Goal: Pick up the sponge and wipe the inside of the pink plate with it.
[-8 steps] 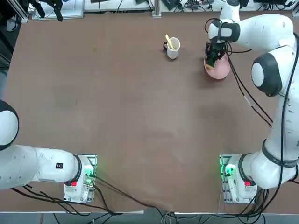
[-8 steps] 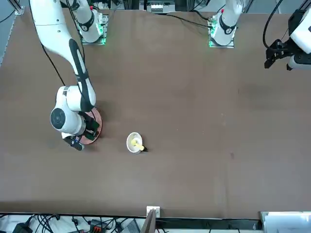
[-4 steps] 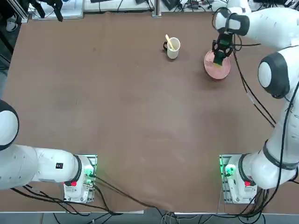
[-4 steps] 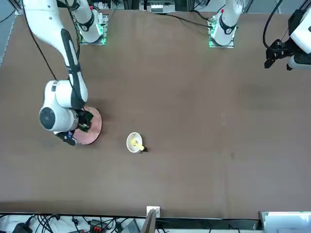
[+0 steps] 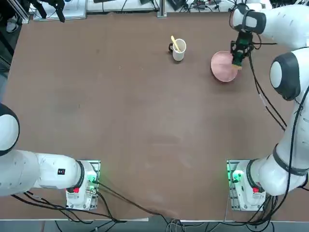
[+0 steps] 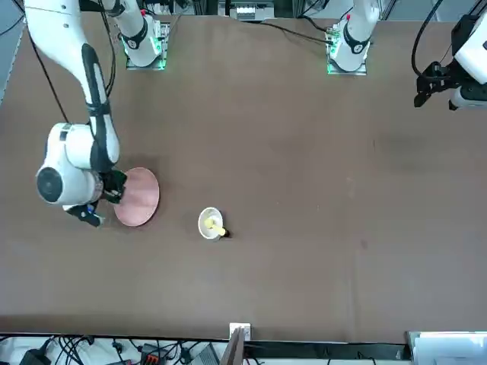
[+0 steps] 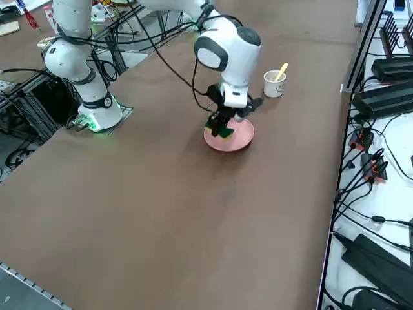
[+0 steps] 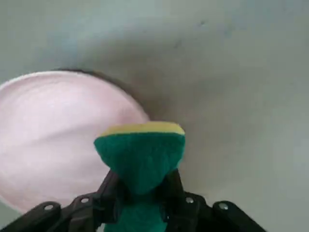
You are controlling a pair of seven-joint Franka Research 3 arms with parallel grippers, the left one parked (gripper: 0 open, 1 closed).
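Top view, left to right: white mug [image 5: 178,50] with a yellow stick, pink plate [image 5: 223,67], then your right gripper [image 5: 238,61] at the plate's right rim, pinched tight on the sponge [image 5: 237,61]. Half a second ago it sat over the plate's middle, so the stroke has swept outward; you've likely reached the end of a pass. The wrist view adds that the sponge [image 8: 140,152] overhangs the rim of the plate [image 8: 53,130], yellow layer outward. The side view shows sponge [image 7: 223,131] lifted above plate [image 7: 240,139].

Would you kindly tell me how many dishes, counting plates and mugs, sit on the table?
2: the pink plate near the table's far right, under the right pincer, and the white mug beside it.
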